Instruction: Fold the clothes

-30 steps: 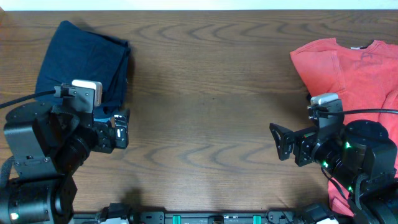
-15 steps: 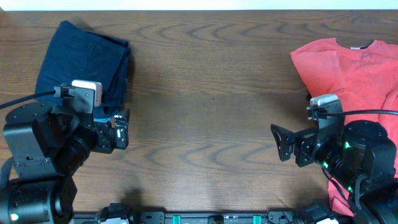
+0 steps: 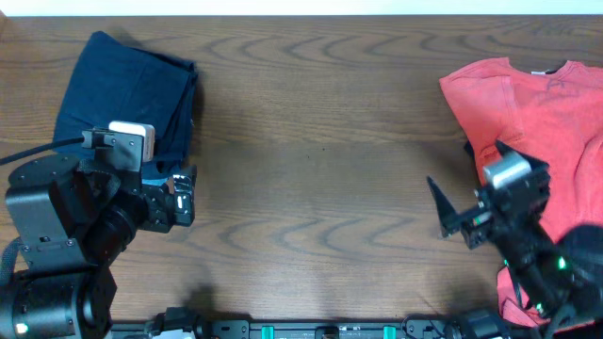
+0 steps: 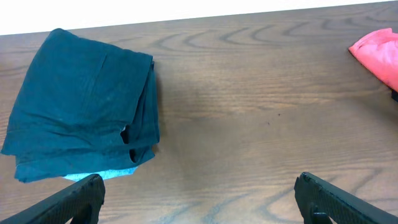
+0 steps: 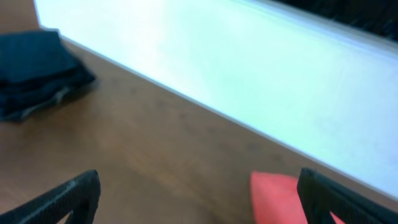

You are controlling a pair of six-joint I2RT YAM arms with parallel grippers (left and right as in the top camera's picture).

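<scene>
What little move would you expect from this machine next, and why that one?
Probably the right hand should reach over to the rumpled coral-red fabric T-shirt and come down on its near edge. It lies unfolded on the right, while the dark navy fabric pile on the left looks folded already. That hand and the left hand are open and empty.

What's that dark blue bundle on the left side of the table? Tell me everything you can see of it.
The dark navy pile is soft, matte fabric folded into a flat, roughly rectangular stack of several layers, whose folded edges show along its right side. A thin light blue strip peeks out beneath its near edge. It lies flat on the wooden table, at the far left. From above, the left arm hides part of its near edge. The left gripper is open and holds nothing.
</scene>
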